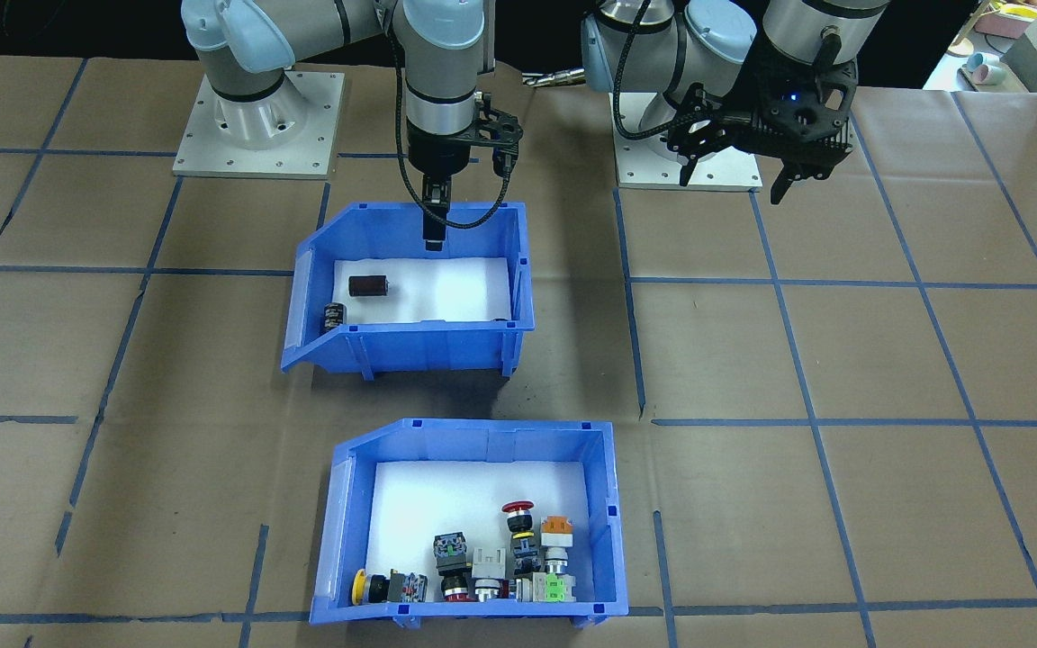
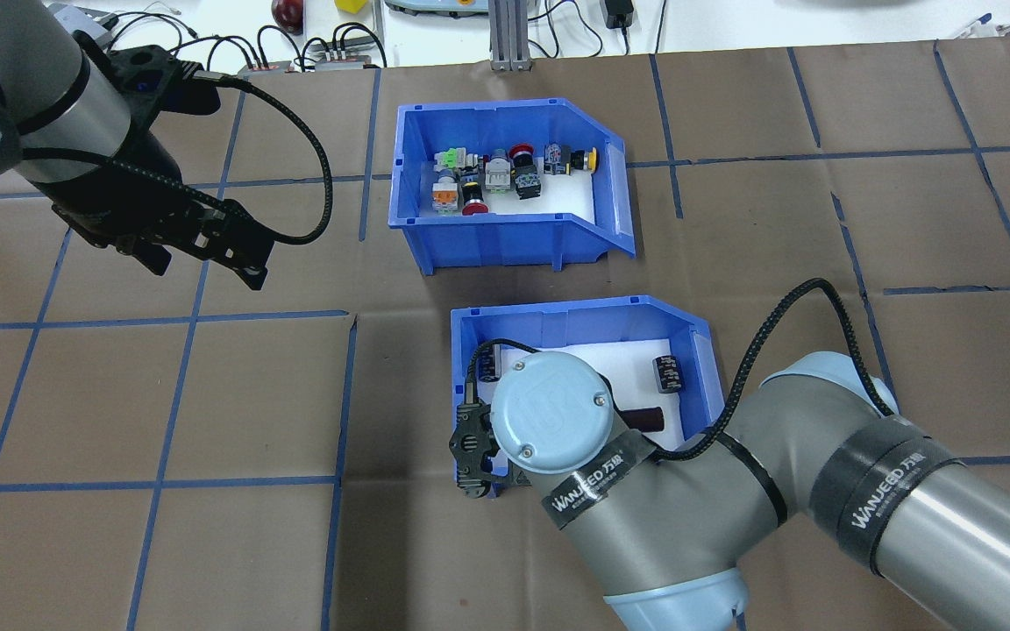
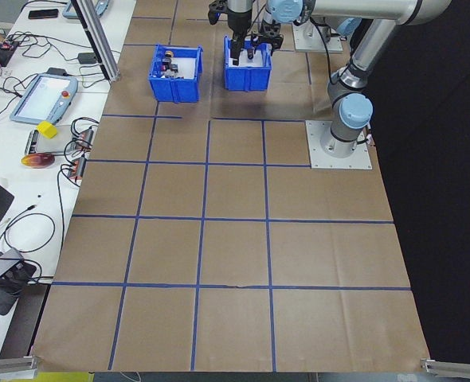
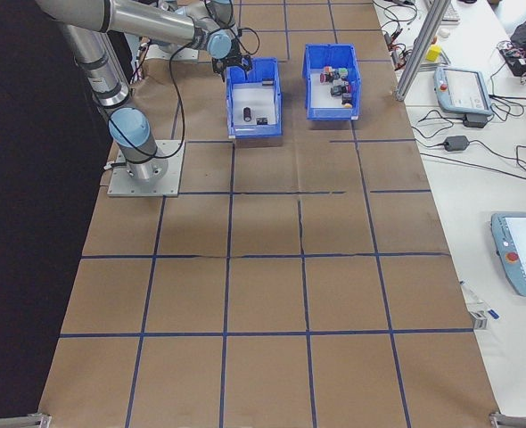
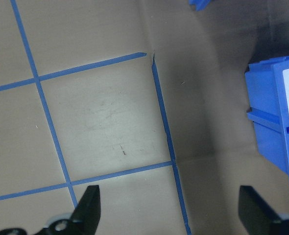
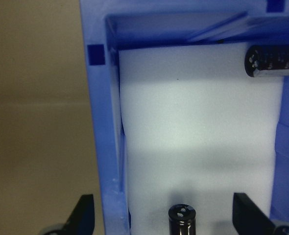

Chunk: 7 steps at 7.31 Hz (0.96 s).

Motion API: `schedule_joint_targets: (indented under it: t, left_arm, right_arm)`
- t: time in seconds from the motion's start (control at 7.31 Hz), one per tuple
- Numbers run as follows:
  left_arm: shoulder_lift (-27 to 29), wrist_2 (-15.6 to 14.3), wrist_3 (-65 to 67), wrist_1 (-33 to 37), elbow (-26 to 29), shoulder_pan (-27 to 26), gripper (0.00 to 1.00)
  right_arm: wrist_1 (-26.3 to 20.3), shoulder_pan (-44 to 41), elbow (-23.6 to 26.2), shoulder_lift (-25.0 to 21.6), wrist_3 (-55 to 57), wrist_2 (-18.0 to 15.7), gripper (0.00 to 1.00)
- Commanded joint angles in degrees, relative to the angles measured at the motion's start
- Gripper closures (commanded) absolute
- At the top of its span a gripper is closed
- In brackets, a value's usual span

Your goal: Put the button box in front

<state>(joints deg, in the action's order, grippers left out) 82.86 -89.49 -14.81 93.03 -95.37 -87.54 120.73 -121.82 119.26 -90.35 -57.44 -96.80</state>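
The button box [image 1: 473, 450] is a blue bin with a white foam floor and several coloured push-buttons [image 1: 518, 517]. It stands on the paper farthest from the robot's bases, and shows as the far bin [image 2: 505, 232] in the overhead view. Neither gripper touches it. My right gripper [image 1: 435, 225] hangs over the other blue bin, the one with dark capacitors [image 1: 410, 346]. In the right wrist view it [image 6: 166, 220] is open, one finger [image 6: 83, 215] outside that bin's wall and the other inside. My left gripper [image 2: 207, 267] is open over bare paper, off to the side of both bins.
Dark capacitors [image 1: 367, 286] lie on the near bin's foam, and one shows its end between the right gripper's fingers. A blue bin corner [image 5: 276, 122] shows beside the left gripper. Blue tape lines grid the brown paper. Both base plates [image 1: 257, 126] sit behind the bins.
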Motion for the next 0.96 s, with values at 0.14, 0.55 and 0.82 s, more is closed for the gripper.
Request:
schedule_joint_targets:
  t: [0.14, 0.55, 0.82]
  left_arm:
    - [2.74, 0.02, -0.04, 1.53, 3.07, -0.26, 0.01]
    - [1.69, 0.02, 0.22, 1.54, 2.56, -0.27, 0.01]
    - [1.34, -0.16, 1.01, 1.54, 2.46, -0.27, 0.01]
  right_arm:
    - [-12.95, 6.03, -7.98, -1.74, 0.31, -0.76, 0.00]
    - [-13.15, 20.69, -8.86, -6.41, 2.58, -0.15, 0.00]
    - [-13.77, 26.96, -11.84, -6.77, 15.62, 0.12, 0.00]
